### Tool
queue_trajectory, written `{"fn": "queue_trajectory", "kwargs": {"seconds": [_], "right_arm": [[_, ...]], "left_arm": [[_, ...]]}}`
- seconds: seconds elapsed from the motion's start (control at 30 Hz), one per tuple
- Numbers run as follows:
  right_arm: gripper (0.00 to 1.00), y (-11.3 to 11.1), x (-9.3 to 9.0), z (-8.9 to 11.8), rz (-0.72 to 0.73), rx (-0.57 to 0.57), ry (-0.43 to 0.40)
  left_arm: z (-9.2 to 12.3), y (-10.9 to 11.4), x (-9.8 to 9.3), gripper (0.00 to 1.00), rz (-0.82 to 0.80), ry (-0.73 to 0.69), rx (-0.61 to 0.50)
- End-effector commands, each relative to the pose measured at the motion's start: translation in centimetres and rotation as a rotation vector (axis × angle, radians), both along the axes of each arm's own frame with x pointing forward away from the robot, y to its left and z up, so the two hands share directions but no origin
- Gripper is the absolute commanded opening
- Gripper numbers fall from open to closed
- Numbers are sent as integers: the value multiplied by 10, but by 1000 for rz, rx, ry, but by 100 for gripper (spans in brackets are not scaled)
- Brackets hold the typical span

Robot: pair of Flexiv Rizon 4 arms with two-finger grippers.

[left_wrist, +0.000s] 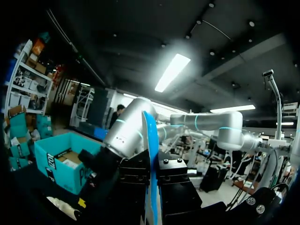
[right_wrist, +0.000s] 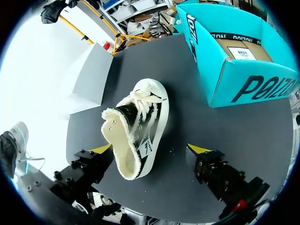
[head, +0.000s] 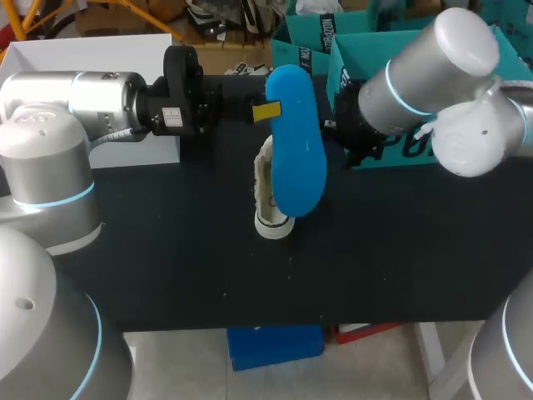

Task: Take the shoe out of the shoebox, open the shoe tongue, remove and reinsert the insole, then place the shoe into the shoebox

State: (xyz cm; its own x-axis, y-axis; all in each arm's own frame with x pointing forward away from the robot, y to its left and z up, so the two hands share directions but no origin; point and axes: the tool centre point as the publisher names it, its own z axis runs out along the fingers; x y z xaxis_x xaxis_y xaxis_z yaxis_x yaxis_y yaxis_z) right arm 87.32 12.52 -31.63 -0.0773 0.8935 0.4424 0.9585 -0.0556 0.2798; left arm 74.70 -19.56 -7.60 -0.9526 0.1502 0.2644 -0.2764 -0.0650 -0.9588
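A bright blue insole [head: 296, 142] hangs in the air over the middle of the table, and my left gripper [head: 266, 110] is shut on its far end. Seen edge-on in the left wrist view, the insole [left_wrist: 151, 140] rises from between the closed fingers of that gripper [left_wrist: 152, 176]. Under it, a black shoe [head: 271, 200] with cream laces and lining stands upright on the black table. My right gripper [right_wrist: 150, 150] stands wide open above the shoe [right_wrist: 140, 122], one yellow tip on each side, holding nothing. In the head view it [head: 343, 137] sits just right of the insole.
The teal shoebox [head: 366, 50] stands open at the back right, close behind my right arm, and shows as the teal box [right_wrist: 234, 70] beyond the shoe. A white box [head: 100, 50] stands at the back left. The table's front edge [head: 291, 323] is near.
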Motion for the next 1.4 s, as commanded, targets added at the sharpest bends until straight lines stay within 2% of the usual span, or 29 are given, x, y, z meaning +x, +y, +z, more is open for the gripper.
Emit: {"fn": "queue_trajectory", "kwargs": {"seconds": [0.03,0.23,0.87,0.93,1.0,1.07,1.3,1.4], "right_arm": [[100,-10,-2,8,64,214,-20],[100,0,-3,33,70,272,-73],[100,0,-3,33,70,272,-73],[100,-4,-3,35,61,367,-59],[100,-6,0,38,62,382,-55],[100,-6,2,42,67,446,-42],[100,-7,7,51,72,492,-39],[100,-4,8,52,82,544,-21]], "left_arm": [[-1,-2,-1,0,6,-1,0],[-1,-2,-1,0,6,-1,0],[-1,-2,-1,0,6,-1,0],[-1,-2,-1,0,6,-1,0],[-1,-2,-1,0,6,-1,0],[-1,-2,-1,0,6,-1,0],[-1,-2,-1,0,6,-1,0],[-1,-2,-1,0,6,-1,0]]}}
